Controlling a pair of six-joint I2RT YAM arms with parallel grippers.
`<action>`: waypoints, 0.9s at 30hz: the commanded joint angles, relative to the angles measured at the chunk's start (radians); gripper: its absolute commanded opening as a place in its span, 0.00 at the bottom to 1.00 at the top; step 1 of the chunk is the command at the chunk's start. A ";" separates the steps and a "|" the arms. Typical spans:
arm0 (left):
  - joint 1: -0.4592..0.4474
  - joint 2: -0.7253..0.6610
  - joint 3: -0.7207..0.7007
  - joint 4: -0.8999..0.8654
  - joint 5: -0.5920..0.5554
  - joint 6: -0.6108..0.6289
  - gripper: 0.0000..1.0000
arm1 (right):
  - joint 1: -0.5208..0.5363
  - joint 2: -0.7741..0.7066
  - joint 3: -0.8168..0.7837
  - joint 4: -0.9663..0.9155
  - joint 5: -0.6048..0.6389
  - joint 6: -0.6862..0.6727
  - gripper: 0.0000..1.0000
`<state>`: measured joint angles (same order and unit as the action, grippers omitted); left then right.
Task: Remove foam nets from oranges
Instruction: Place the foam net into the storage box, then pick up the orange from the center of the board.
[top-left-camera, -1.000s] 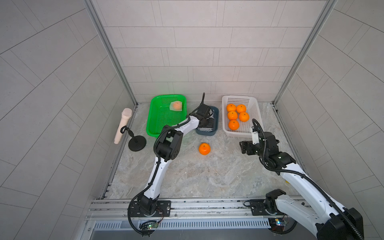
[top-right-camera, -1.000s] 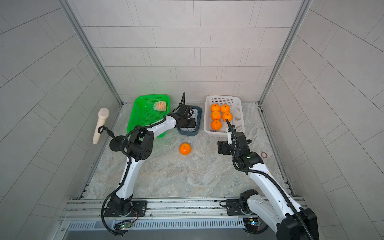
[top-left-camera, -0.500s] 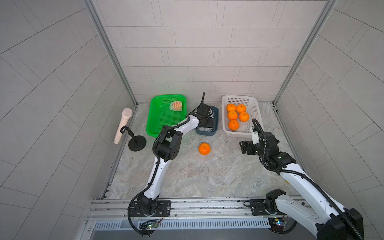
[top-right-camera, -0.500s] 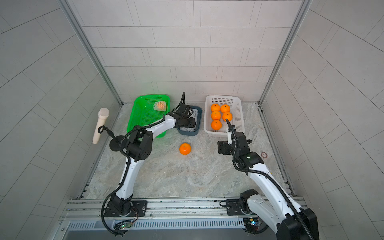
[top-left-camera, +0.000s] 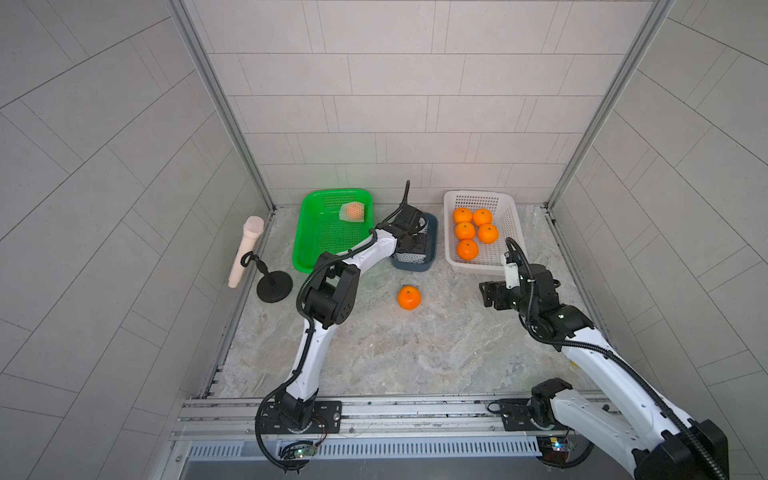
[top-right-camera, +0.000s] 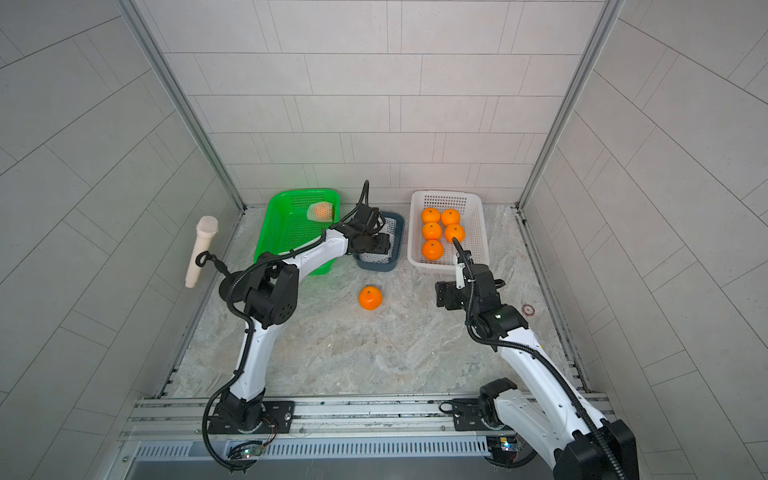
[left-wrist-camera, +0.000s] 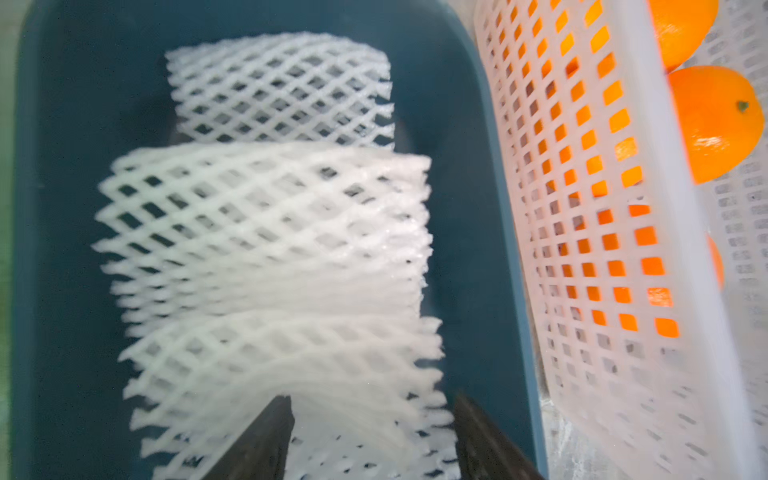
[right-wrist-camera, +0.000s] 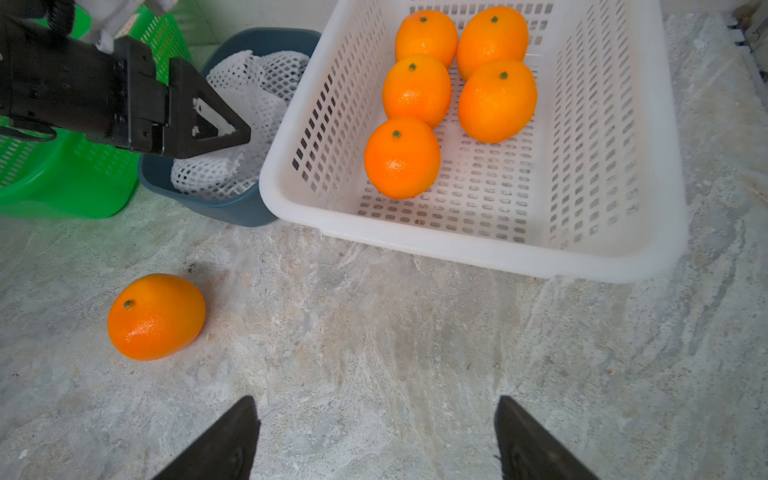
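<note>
My left gripper (left-wrist-camera: 372, 419) hangs open over the blue bin (top-left-camera: 432, 232). A white foam net (left-wrist-camera: 266, 232) lies loose and blurred between and beyond its fingers, on top of other foam nets (right-wrist-camera: 249, 95) in the bin. One bare orange (top-left-camera: 409, 297) (right-wrist-camera: 156, 316) rests on the marble table. Several bare oranges (top-left-camera: 468, 249) sit in the white basket (top-left-camera: 513, 237). An orange still wrapped in a net (top-left-camera: 353, 212) lies in the green basket (top-left-camera: 316, 249). My right gripper (right-wrist-camera: 376, 419) is open and empty above the table, to the right of the loose orange.
A microphone on a black round stand (top-left-camera: 273, 286) is at the left edge of the table. The three baskets stand in a row along the back wall. A small round ring (top-right-camera: 528, 309) lies on the table by the right arm.
The left gripper's jaws have widened slightly over the blue bin. The right arm and the oranges have not moved.
</note>
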<state>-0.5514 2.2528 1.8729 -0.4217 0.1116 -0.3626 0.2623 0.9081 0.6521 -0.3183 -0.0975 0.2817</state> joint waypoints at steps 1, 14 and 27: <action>-0.010 -0.060 -0.011 -0.031 -0.041 0.027 0.66 | -0.003 -0.017 -0.007 -0.005 0.007 0.006 0.90; -0.041 -0.129 -0.015 -0.062 -0.100 0.065 0.68 | -0.002 -0.030 -0.009 -0.010 0.005 0.006 0.90; -0.067 -0.285 -0.110 -0.057 -0.188 0.085 0.69 | -0.003 -0.062 -0.016 -0.020 -0.026 0.017 0.90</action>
<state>-0.6125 2.0304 1.7973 -0.4686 -0.0288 -0.2939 0.2623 0.8688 0.6510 -0.3214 -0.1070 0.2893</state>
